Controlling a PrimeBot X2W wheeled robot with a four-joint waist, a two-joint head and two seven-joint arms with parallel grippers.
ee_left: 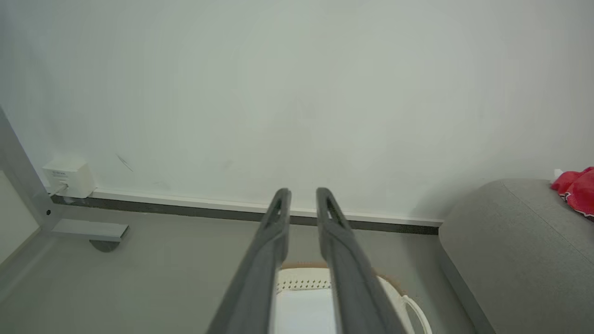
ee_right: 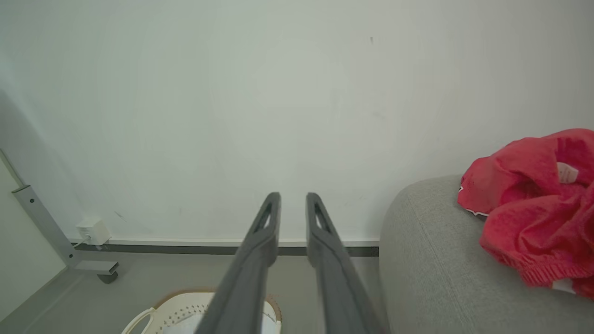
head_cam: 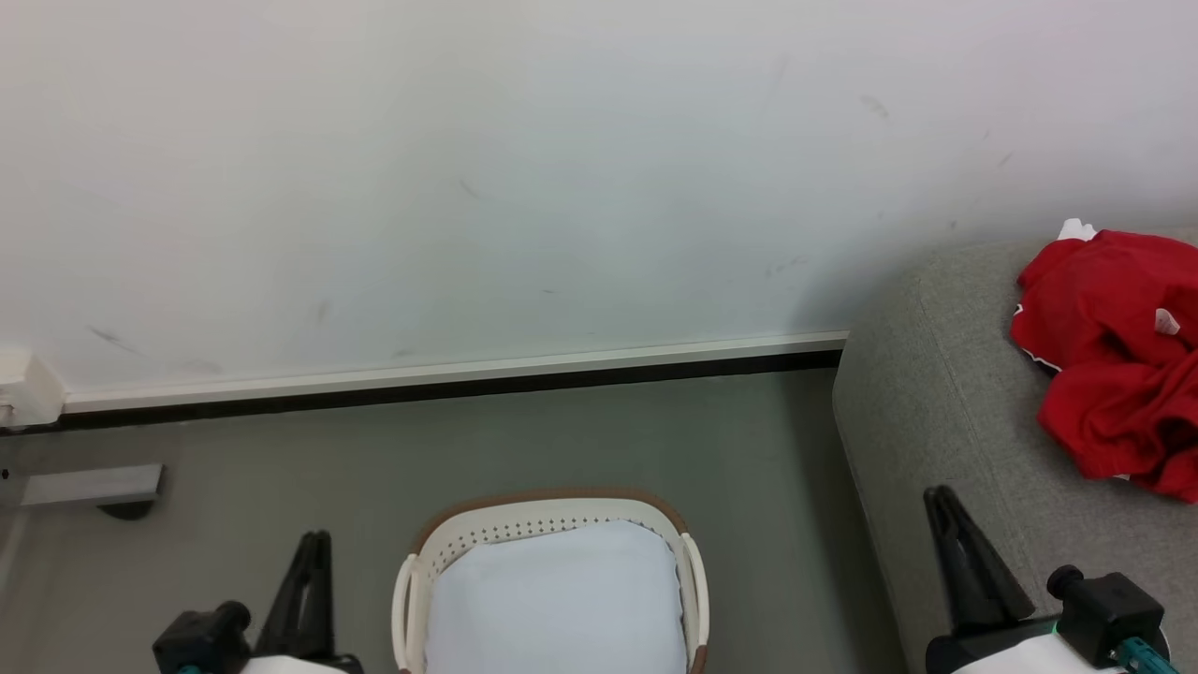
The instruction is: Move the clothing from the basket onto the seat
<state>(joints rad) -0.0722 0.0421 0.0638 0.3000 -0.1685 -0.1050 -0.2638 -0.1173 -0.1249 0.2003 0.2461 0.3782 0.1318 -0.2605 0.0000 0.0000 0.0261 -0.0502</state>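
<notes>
The red clothing (head_cam: 1114,346) lies crumpled on the light grey seat (head_cam: 936,402) at the right, with a white tag showing. The white basket (head_cam: 552,498) with a brown rim stands on the floor at bottom centre, its pale bottom bare. My left gripper (head_cam: 314,543) hangs left of the basket. In the left wrist view the left gripper (ee_left: 304,195) is open by a narrow gap, holding nothing. My right gripper (head_cam: 941,501) is over the seat's near edge. In the right wrist view the right gripper (ee_right: 293,197) is also narrowly open and empty, left of the clothing (ee_right: 524,204).
A white wall with a pale and dark baseboard (head_cam: 449,379) runs behind the basket. A small white box (head_cam: 28,388) sits on the wall at far left above a grey metal foot (head_cam: 89,485). Grey floor (head_cam: 767,487) lies between the basket and the seat.
</notes>
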